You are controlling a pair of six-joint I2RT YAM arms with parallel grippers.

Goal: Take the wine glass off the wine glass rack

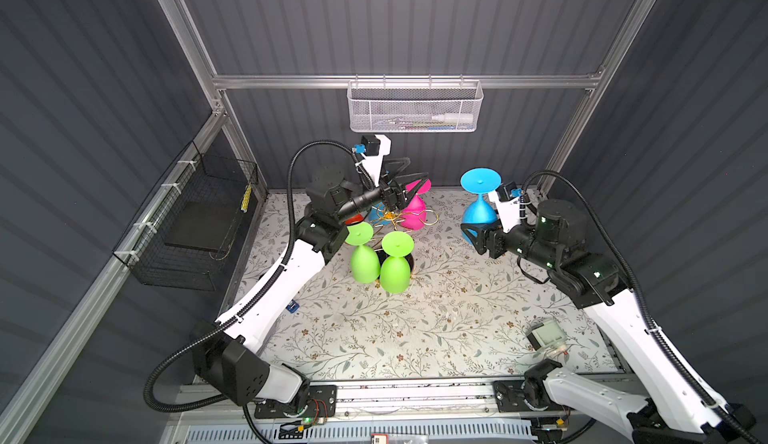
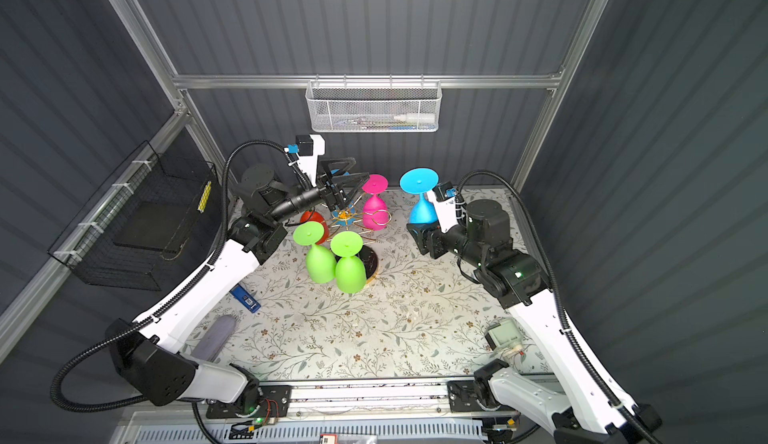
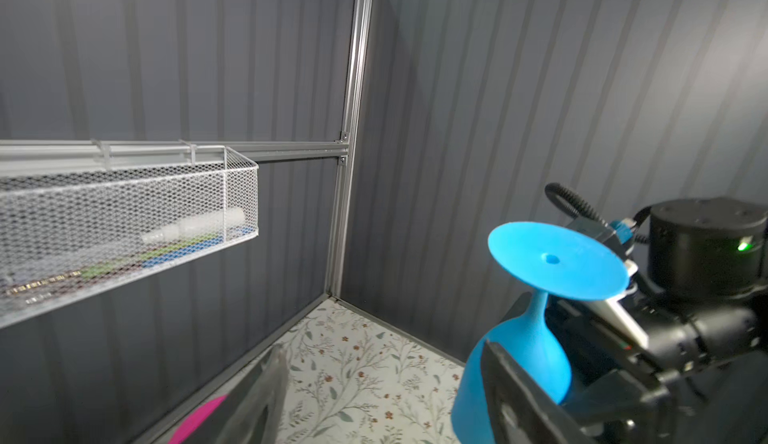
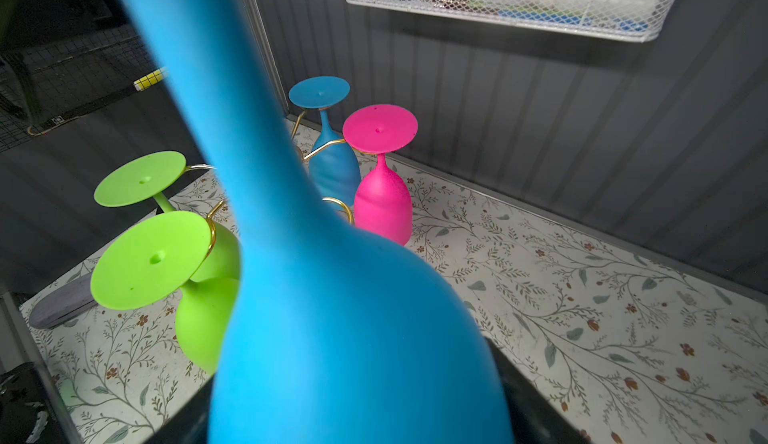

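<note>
The gold wine glass rack (image 1: 388,215) stands at the back left of the mat on its black base (image 2: 371,261). Hanging on it foot-up are two green glasses (image 1: 365,261), a pink one (image 1: 413,213), a blue one (image 4: 332,163) and a red one (image 2: 311,217). To the right of the rack and clear of it, my right gripper (image 1: 478,224) is shut on the bowl of an upside-down blue wine glass (image 1: 480,209) (image 3: 523,350) (image 4: 332,296). My left gripper (image 1: 415,172) (image 3: 386,413) hangs open above the rack by the pink foot, with nothing between its fingers.
A white mesh basket (image 1: 415,107) hangs on the back wall. A black wire basket (image 1: 195,222) is fixed to the left wall. A small white device (image 1: 546,336) lies front right, and a small blue item (image 2: 245,298) lies near the left arm.
</note>
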